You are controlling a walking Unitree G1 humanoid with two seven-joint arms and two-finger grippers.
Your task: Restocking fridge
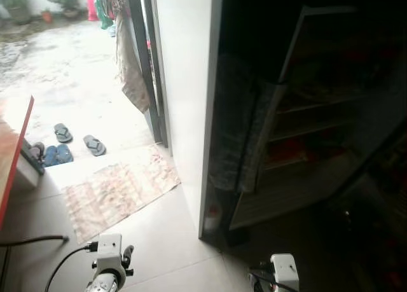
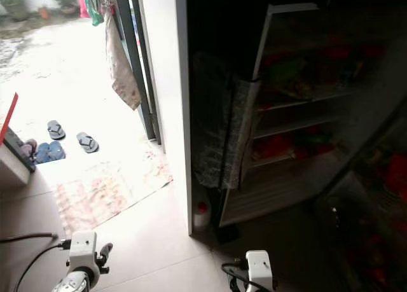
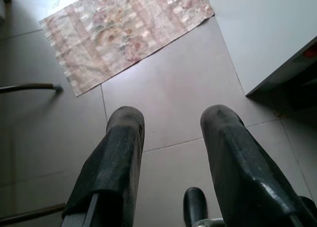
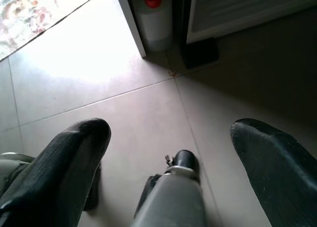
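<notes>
Tiled floor (image 1: 159,235), pale and bare, runs under both arms; you are standing in a doorway zone with bright daylight at upper left of the head views and a dark interior on the right.

Left gripper (image 3: 171,153): fingers spread apart, nothing between them, pointing down at the floor. Beyond its tips lies a patterned mat (image 3: 126,31), and past that, in the head view, sandals (image 1: 76,142) by the threshold.

Right gripper (image 4: 168,153): fingers also wide apart and empty, hanging over the tiles. Just ahead of its tips stands a white jug (image 4: 154,17) with a red cap, tucked on the floor against the foot of a white wall (image 1: 187,82), with the base of the fridge door (image 4: 242,12) right beside it.

Fridge (image 1: 324,120): right half of the head views, door swung open toward you, edge-on. Its door shelves show as pale horizontal bars with dim red and green items; too dark to name them. A cloth (image 2: 219,130) hangs beside the door's edge.

Key relation, as a judgement: the fridge lies ahead and to the right of both grippers, well apart and higher than where they hang. Your right arm is the nearer one. The shelves run left-right across the frame, so a reach would go forward and up. Neither gripper carries stock, so no placing step can start from this pose.
</notes>
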